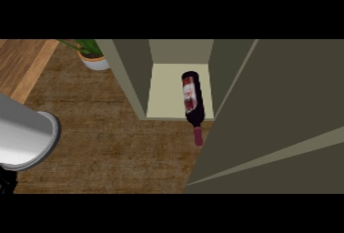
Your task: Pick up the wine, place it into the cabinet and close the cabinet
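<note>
Lying on its side in the open cabinet (168,91), wine bottle (191,98) sits well apart, forward-right of left hand (5,180), neck overhanging the front edge | cabinet door (282,104) wide open, neck likely blocks closing | left hand: a sliver at the edge, grip cannot be told | right hand unseen

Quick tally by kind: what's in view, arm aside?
Bottle: 1
Cabinet: 1
Plant: 1
Total: 3
</note>
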Robot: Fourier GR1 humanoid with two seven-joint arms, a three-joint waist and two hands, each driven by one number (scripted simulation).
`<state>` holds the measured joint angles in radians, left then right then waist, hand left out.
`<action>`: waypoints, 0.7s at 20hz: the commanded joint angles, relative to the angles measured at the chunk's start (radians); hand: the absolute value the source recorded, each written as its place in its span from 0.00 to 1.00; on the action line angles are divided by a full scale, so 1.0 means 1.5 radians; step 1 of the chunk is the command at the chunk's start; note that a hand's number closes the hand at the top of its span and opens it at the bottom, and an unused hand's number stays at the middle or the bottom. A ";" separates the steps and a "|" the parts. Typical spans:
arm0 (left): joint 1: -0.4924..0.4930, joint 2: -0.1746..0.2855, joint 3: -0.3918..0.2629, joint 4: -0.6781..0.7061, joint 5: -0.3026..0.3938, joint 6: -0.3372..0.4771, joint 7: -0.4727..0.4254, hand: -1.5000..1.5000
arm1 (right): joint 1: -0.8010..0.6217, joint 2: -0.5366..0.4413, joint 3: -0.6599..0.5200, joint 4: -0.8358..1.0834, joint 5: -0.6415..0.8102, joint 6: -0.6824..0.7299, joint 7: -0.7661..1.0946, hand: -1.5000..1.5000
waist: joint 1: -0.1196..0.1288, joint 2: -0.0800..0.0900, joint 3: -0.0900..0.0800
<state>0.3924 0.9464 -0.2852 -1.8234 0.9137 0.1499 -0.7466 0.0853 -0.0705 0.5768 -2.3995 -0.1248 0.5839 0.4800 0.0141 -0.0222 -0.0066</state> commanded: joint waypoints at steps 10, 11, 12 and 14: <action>0.027 0.027 0.030 0.011 0.024 -0.078 -0.005 1.00 | -0.104 0.043 0.167 0.089 0.056 -0.151 0.000 1.00 | 0.036 0.004 -0.003; 0.012 0.021 0.038 0.022 0.029 -0.083 -0.010 1.00 | -0.106 0.043 0.177 0.088 0.048 -0.153 0.003 1.00 | 0.026 0.006 -0.004; 0.012 0.028 0.038 0.029 0.027 -0.089 -0.006 1.00 | -0.121 0.043 0.164 0.097 0.047 -0.155 -0.006 1.00 | 0.030 0.009 -0.004; 0.011 0.026 0.040 0.016 0.033 -0.088 -0.003 1.00 | -0.121 0.042 0.156 0.111 0.031 -0.165 -0.015 1.00 | 0.037 0.011 -0.002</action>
<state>0.4135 0.9840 -0.2316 -1.7924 0.9543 0.0301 -0.7544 -0.0464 -0.1468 0.6430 -2.3493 -0.1204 0.4885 0.4479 0.0585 -0.0112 -0.0107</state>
